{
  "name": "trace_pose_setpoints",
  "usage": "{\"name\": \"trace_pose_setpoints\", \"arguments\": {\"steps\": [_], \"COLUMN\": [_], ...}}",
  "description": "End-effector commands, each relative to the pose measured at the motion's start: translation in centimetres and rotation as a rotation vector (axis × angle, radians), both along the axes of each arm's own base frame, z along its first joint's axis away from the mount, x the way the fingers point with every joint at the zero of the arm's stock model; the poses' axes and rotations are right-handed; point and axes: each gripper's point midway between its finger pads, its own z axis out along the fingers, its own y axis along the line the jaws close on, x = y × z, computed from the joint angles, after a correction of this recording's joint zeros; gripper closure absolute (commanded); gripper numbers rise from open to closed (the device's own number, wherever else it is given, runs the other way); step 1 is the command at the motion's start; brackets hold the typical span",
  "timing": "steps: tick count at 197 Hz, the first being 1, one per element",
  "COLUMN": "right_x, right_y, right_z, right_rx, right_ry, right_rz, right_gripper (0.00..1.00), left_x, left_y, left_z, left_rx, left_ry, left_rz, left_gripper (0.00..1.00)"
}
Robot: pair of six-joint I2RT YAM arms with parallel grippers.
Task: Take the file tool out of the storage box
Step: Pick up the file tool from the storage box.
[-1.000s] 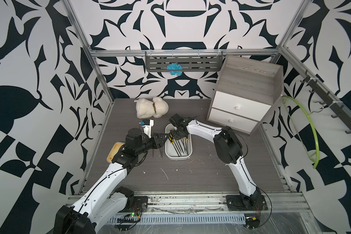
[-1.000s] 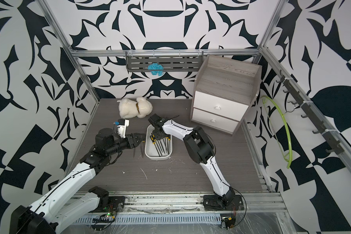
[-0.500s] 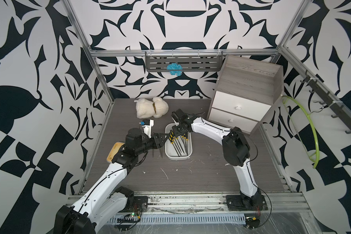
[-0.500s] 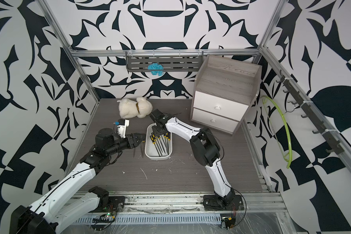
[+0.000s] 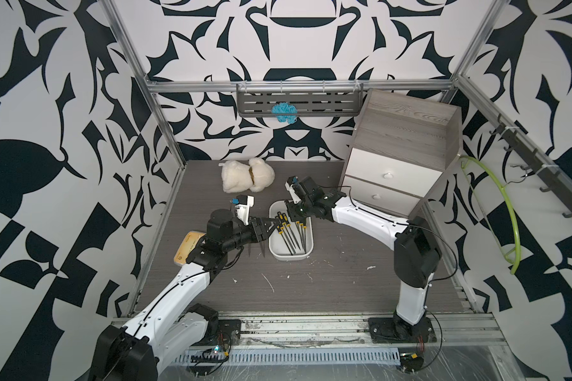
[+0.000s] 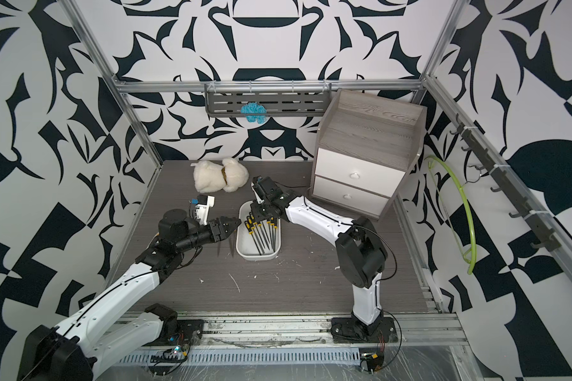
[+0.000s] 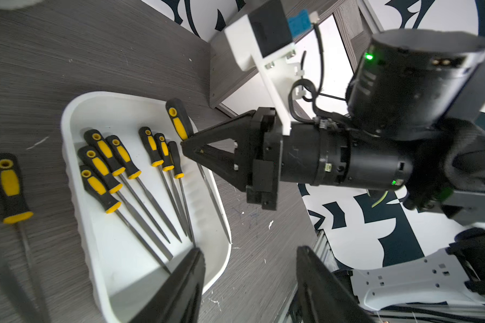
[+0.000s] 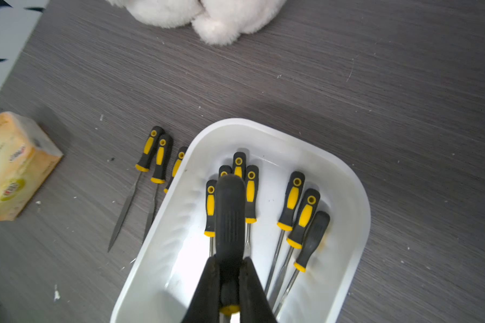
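The white storage box (image 5: pixel 272 245) (image 6: pixel 241 246) sits mid-table and holds several file tools with black and yellow handles. My right gripper (image 8: pixel 230 260) (image 5: pixel 292 217) (image 6: pixel 257 215) is shut on the handle of one file tool (image 8: pixel 230 212) (image 7: pixel 177 120) at the box's far end. That handle is raised above the others, and its blade slants down along the box's right wall (image 7: pixel 219 201). My left gripper (image 7: pixel 249 250) (image 5: pixel 271 225) (image 6: pixel 234 225) hangs open and holds nothing, just left of the box rim (image 7: pixel 67 156).
More files (image 8: pixel 149 148) (image 7: pixel 9 184) lie on the table left of the box. A yellow packet (image 5: pixel 187 250) (image 8: pixel 11 165) sits at the left edge. A white plush toy (image 5: pixel 246 174) lies behind, and a grey cabinet (image 5: pixel 400 165) stands at the back right.
The right arm's elbow has swung to the right and its jaws have tightened on the file handle. The left arm has moved slightly to the right.
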Motion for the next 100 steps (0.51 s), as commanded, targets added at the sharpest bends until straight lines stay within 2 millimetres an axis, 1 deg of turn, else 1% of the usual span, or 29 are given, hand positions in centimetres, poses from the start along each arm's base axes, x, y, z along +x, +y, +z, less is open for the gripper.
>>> {"name": "trace_pose_setpoints", "arguments": {"steps": [1,35,60,82,100], "right_x": [0.0,-1.9,-2.9,-3.6,-4.0], "right_y": [0.8,0.4,-0.5,-0.9,-1.1], "right_z": [5.4,7.5,9.0,9.7,9.7], "right_rx": [0.159,0.27,0.332,0.38,0.415], "right_ry": [-0.098,-0.115,-0.146,-0.155,-0.157], "right_rz": [-0.004,0.013,0.005,-0.003,-0.006], "right_gripper": [0.98,1.0,1.0,1.0,1.0], "left_x": [-0.2,-0.4,-0.5,-0.7,-0.7], "left_y": [-0.8,-2.1,-2.8,-3.5,-4.0], "left_z": [0.3,0.2,-0.2,-0.5,-0.9], "left_rx": [-0.046,-0.093,-0.084,-0.076,-0.065], "left_ry": [-0.01,0.004,0.011,0.018,0.023], "left_rz": [-0.04,-0.092,-0.108,-0.127,-0.136], "left_gripper": [0.42,0.43,0.43,0.43,0.43]}}
